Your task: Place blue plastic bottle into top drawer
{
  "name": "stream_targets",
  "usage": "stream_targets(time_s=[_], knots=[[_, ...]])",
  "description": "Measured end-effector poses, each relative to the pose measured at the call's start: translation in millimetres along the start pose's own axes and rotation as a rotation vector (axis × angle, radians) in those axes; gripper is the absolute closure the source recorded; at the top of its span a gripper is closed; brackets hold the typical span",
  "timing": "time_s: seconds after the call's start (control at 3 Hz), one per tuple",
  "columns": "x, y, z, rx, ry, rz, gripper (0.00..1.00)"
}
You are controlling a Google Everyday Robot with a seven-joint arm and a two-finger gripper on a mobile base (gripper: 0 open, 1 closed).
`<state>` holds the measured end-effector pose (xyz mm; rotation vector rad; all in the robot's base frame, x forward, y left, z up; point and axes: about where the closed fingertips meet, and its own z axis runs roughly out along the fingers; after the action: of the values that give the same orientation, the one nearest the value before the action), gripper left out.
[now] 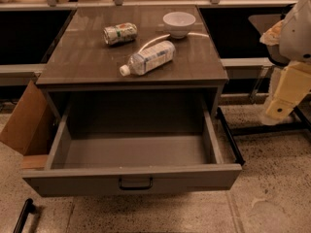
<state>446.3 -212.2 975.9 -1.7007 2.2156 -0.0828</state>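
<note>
The blue plastic bottle lies on its side on the cabinet's brown top, with its white cap pointing front-left. The top drawer below it is pulled wide open; its grey inside holds nothing and a dark handle sits at the middle of its front. My gripper hangs at the right edge of the view, beside the cabinet and well apart from the bottle, well above the height of the drawer opening. It holds nothing that I can see.
A dented green-and-white can lies behind the bottle and a white bowl stands at the back right of the top. A cardboard flap leans at the drawer's left. Dark frame rails run along the floor at the right.
</note>
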Motion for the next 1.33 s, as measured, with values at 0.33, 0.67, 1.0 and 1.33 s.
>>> stream_targets(time_s=[0.33, 0.67, 1.0, 1.33], knots=[[-18.1, -32.9, 20.2, 0.014, -0.061, -0.062, 0.0], [-43.7, -72.4, 48.4, -0.004, -0.133, -0.16, 0.0], [-77.9, -104.4, 70.1, -0.019, -0.187, -0.262, 0.0], [-110.0, -125.7, 86.9, -0.032, -0.208, -0.347, 0.0]])
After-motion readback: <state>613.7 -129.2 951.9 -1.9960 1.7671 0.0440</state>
